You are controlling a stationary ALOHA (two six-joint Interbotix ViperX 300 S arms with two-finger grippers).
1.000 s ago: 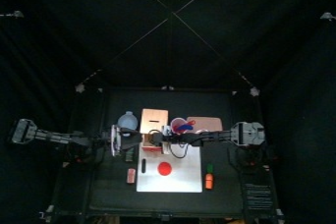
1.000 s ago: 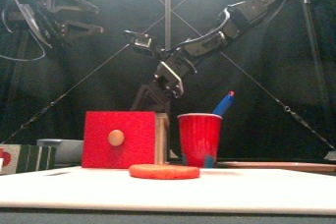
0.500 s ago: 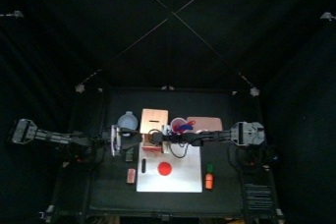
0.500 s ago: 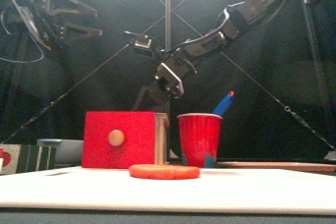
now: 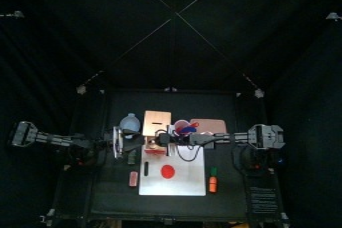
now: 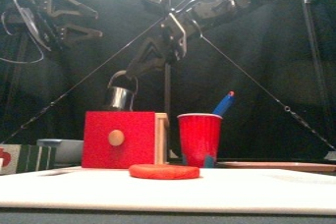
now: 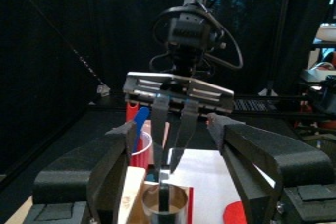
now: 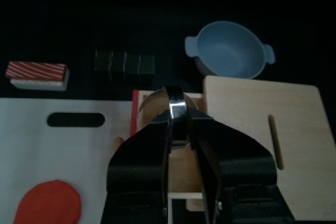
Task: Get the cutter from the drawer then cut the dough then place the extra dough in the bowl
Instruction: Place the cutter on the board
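- The cutter [image 6: 118, 97] hangs by its wire handle in the narrow pinch of the right gripper [image 6: 124, 79], just above the box [image 6: 121, 140] and its red drawer front.
- The dough [image 6: 164, 171], a flat red disc, lies on the board [image 6: 262, 184] in front of the box, apart from the cutter.
- The cup [image 6: 199, 138] stands just beside the box, with a blue knife [image 6: 226, 101] standing in it.
- The bowl [image 8: 230, 49] sits behind the board near the box, with a green block [image 8: 125, 63] beside it.
- The left gripper [image 6: 82, 19] hangs high on the left, jaws spread wide.

Dough [image 6: 164, 171] lies on the board [image 6: 256, 191]; behind its back edge stand box [image 6: 121, 140] and cup [image 6: 199, 138], bowl [image 8: 230, 49] left of box.
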